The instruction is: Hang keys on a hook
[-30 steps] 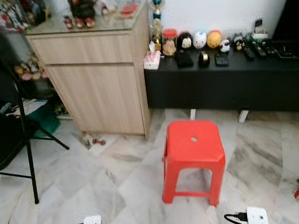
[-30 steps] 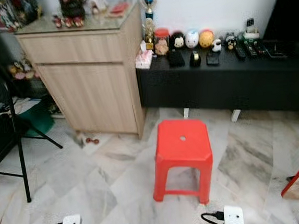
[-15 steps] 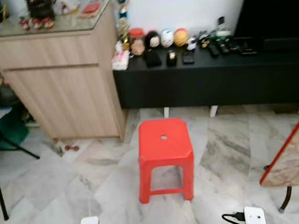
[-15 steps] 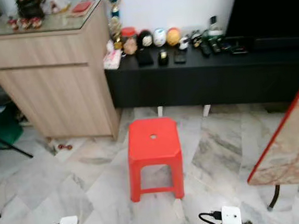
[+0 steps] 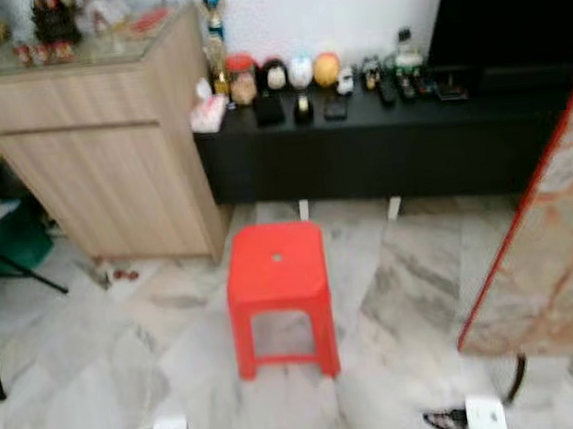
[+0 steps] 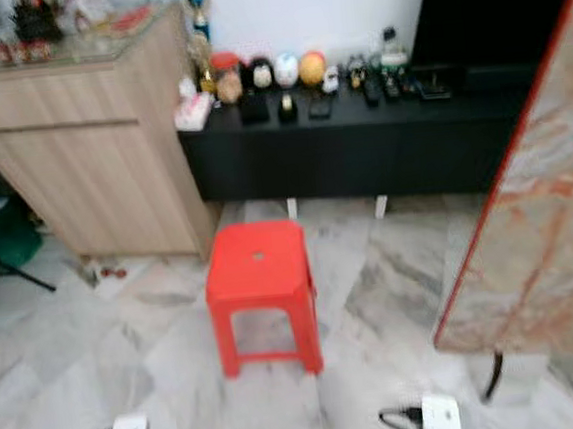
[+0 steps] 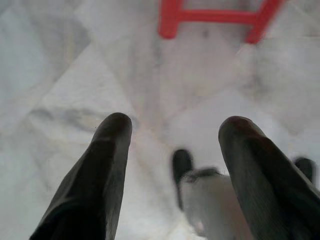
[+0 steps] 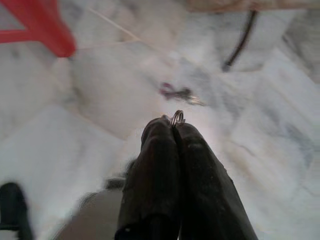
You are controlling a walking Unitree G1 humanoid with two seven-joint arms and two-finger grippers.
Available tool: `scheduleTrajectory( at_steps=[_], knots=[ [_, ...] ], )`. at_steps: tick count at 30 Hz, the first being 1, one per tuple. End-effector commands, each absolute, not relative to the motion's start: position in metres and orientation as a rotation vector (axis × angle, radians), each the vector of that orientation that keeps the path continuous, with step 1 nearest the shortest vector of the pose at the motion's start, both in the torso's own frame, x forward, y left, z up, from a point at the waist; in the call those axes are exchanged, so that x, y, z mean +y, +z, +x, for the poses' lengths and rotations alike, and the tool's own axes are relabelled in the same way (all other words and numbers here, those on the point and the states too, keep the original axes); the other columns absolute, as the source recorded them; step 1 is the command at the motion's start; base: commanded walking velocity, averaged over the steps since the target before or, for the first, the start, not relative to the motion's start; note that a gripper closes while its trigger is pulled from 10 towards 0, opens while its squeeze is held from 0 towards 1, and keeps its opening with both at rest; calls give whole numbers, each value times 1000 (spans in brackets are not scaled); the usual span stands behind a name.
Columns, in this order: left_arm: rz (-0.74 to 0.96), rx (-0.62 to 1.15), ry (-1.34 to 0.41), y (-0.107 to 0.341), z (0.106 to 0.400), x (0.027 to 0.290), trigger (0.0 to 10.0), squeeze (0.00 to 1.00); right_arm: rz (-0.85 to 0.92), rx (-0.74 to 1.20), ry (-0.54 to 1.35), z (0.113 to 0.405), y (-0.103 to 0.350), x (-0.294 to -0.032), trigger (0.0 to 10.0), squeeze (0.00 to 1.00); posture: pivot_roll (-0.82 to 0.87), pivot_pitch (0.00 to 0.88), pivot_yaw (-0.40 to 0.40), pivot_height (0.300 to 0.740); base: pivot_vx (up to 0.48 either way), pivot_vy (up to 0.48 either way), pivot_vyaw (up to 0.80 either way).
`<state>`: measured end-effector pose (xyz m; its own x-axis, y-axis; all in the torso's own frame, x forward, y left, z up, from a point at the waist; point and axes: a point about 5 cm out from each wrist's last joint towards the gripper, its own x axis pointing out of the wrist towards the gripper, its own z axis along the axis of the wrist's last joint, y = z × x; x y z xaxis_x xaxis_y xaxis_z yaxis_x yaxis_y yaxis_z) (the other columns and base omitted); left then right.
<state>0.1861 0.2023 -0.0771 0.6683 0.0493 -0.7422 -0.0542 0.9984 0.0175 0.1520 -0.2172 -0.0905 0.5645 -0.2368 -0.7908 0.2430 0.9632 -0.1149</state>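
While the right hand (image 8: 176, 131) stays pressed shut on the keys (image 8: 177, 117), whose ring peeks out at its fingertips above the marble floor (image 5: 412, 274), the head view has swung rightward. Compared with a second ago, the red stool (image 5: 279, 300) sits further left in the picture, the wooden cabinet (image 5: 109, 140) has slid toward the edge, and a red-edged marble bench (image 5: 550, 242) now rises beside the stool. No hook can be made out, so the robot is probably turning to find it. The left hand (image 7: 172, 145) hangs spread apart, holding nothing.
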Motion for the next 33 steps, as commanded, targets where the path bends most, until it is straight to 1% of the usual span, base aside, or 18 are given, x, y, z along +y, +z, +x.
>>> scheduleTrajectory(
  at_steps=[1,20,23,26,27,28,30,31,32,33],
  knots=[
    [11,856,66,-78,181,209,10000,0,6,914,-277,156,-89,-214,10000,0,-3,0,39,740,0,-398,0],
    [14,855,63,-77,183,210,10000,0,23,870,-279,168,-84,-212,10000,0,-5,0,40,740,0,-399,0],
    [12,857,67,-77,183,211,10000,0,18,823,-276,180,-78,-213,10000,0,-4,0,44,740,0,-180,0],
    [10,861,72,-78,181,212,10000,0,-13,725,-330,203,-63,-220,10000,0,-8,0,48,740,0,0,0],
    [10,861,72,-78,181,212,10000,0,-69,687,-344,212,-56,-223,10000,0,-9,0,49,740,0,0,0],
    [10,861,72,-78,181,212,10000,0,-187,609,-371,229,-42,-230,10000,0,-13,0,49,740,0,0,0],
    [9,861,72,-78,181,212,10000,0,-263,522,-401,245,-27,-234,10000,0,-13,0,49,740,0,0,0],
    [9,861,73,-78,181,212,10000,0,-336,422,-410,260,-10,-236,10000,0,-14,0,47,740,0,0,0],
    [9,861,74,-78,181,212,10000,0,-373,356,-407,270,1,-236,10000,0,-14,0,45,740,0,0,0],
    [9,861,74,-78,181,212,10000,0,-373,356,-407,270,1,-236,10000,0,-14,0,45,740,0,0,0]
  ],
)
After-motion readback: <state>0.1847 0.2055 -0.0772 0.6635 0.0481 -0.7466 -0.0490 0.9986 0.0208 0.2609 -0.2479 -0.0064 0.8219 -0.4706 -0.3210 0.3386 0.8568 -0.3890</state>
